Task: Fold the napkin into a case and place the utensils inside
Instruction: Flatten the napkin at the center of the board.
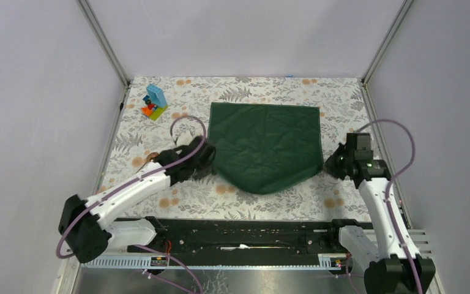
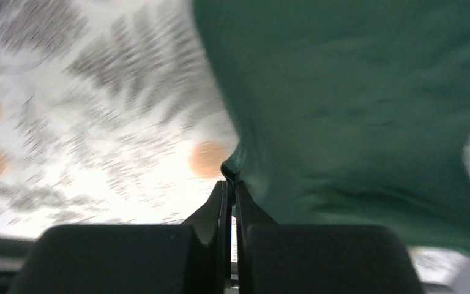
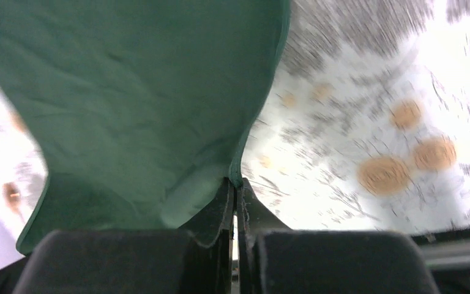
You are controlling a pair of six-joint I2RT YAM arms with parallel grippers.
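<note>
Napkin (image 1: 264,144) edges are pinched on both sides. The left gripper (image 2: 231,179) has its jaws pressed together on a small bunched tuck of the dark green cloth's edge. The right gripper (image 3: 235,185) is clamped the same way on the hem at the opposite side, with only a sliver of fabric between its jaws.

From each pinch the cloth fans out loosely, with soft wrinkles near the grips. In the overhead view it sits mid-tabletop (image 1: 251,92). Its far edge is straight on the floral covering, and its near edge sags into a rounded point between the two arms.

It looks light, limp and matte. It should drape and crease wherever it is unsupported, and it has no stiffness to hold a fold by itself. Grip is probably good on the fabric, but the bites are shallow, so a sharp tug could pull the hem out.

The hemmed edge near the corners is the sensible place to hold it, where the seam gives the jaws more thickness. Both arms should move together with gentle tension so the sagging middle does not bunch.

The toy block stack (image 1: 154,103) stands at the far left, well apart from the cloth. The overhead view partly shows a wooden spoon by the left gripper.
</note>
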